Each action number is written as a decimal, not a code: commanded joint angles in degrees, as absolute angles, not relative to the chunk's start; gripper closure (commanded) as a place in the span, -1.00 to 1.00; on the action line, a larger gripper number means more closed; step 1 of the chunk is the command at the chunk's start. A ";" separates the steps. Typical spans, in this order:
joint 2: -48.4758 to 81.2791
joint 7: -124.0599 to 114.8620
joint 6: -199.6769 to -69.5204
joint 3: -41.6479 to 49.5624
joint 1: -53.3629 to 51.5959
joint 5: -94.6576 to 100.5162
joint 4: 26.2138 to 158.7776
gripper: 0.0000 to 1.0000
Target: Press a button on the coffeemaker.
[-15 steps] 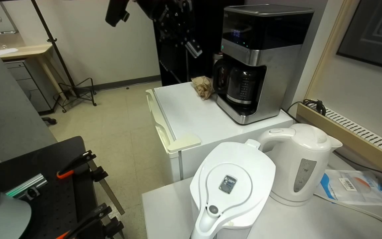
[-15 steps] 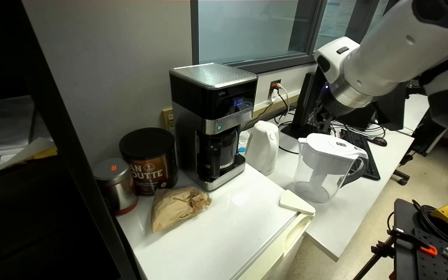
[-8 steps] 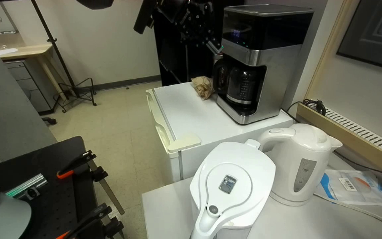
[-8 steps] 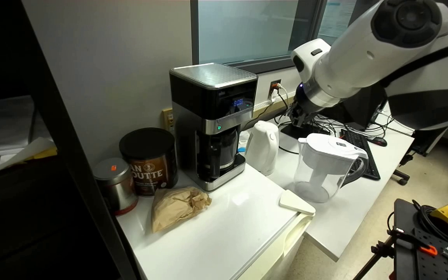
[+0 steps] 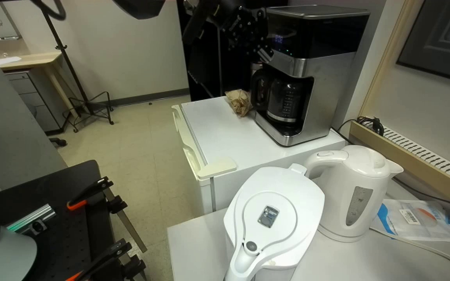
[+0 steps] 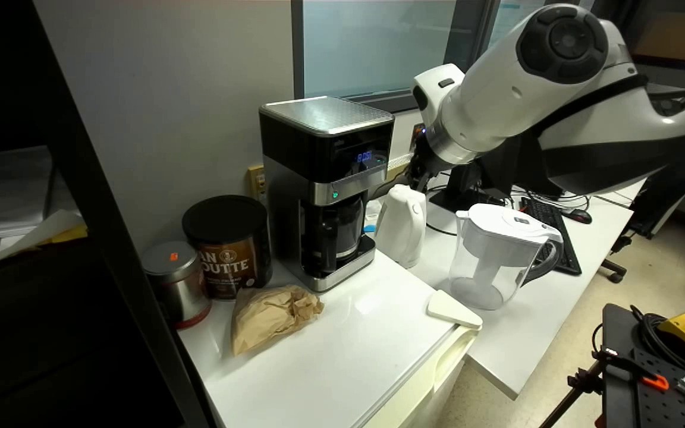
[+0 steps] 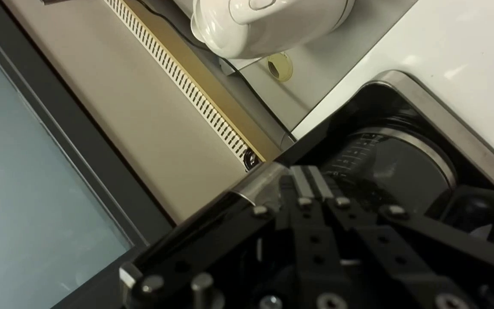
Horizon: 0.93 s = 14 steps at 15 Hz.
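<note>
Tool (image 7: 310,178) closed, hovering near coffeemaker (image 6: 320,193), and that stands on glossy white surface (image 6: 366,351), crumpled paper bag (image 6: 274,318) alongside! Grey wall (image 6: 170,89) and window (image 6: 372,47) behind, pale floor (image 5: 135,164) below.

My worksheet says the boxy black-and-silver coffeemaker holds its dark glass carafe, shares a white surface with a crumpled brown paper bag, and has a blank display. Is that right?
Almost: the display is lit with blue digits, as both exterior views show. The boxy black-and-silver coffeemaker does hold its dark glass carafe and share a white surface with a crumpled brown paper bag.
</note>
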<state>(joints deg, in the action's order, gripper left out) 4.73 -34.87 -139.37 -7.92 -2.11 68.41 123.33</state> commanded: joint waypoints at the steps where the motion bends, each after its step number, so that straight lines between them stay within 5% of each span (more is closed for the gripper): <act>1: 8.92 -36.15 -140.90 -6.27 -3.55 69.78 118.64 0.97; 14: 14.70 -35.44 -142.58 -4.37 -4.41 69.46 111.69 0.97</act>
<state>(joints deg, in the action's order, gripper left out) 12.70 -34.91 -141.17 -5.75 -3.36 68.45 114.41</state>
